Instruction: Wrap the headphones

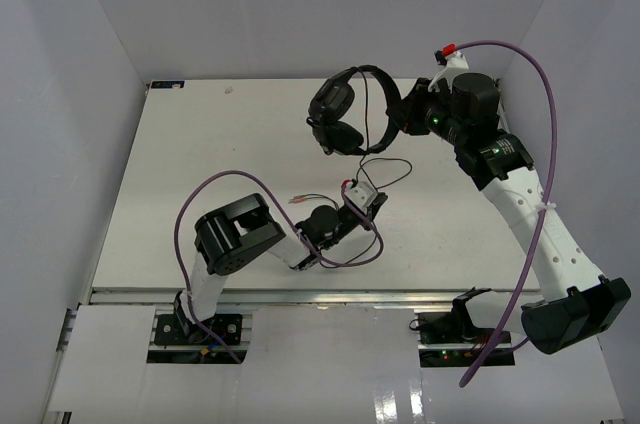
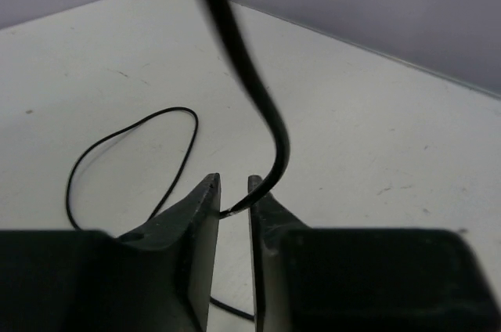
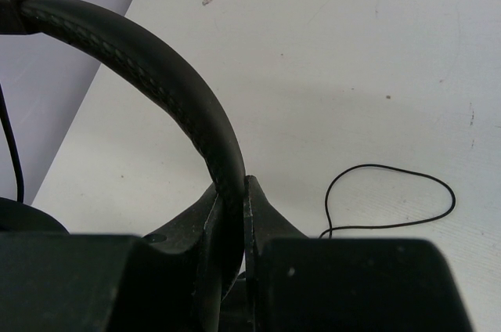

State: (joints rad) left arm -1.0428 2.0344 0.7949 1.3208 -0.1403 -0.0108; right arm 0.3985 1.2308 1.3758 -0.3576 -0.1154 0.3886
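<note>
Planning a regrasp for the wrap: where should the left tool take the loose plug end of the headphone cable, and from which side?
Likely just behind the reddish plugs, where the cable lies flat on the table. Come from above, closing across the wire; it looks too thin for a side approach. The left tool is now closing on it mid-length.

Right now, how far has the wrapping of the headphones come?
Done: the right gripper is clamped on the headband and holds the headphones. In hand: the left gripper is closing on the cable. Left: no turn of cable shows around the headband; a loop and the plugs lie loose on the table.
</note>
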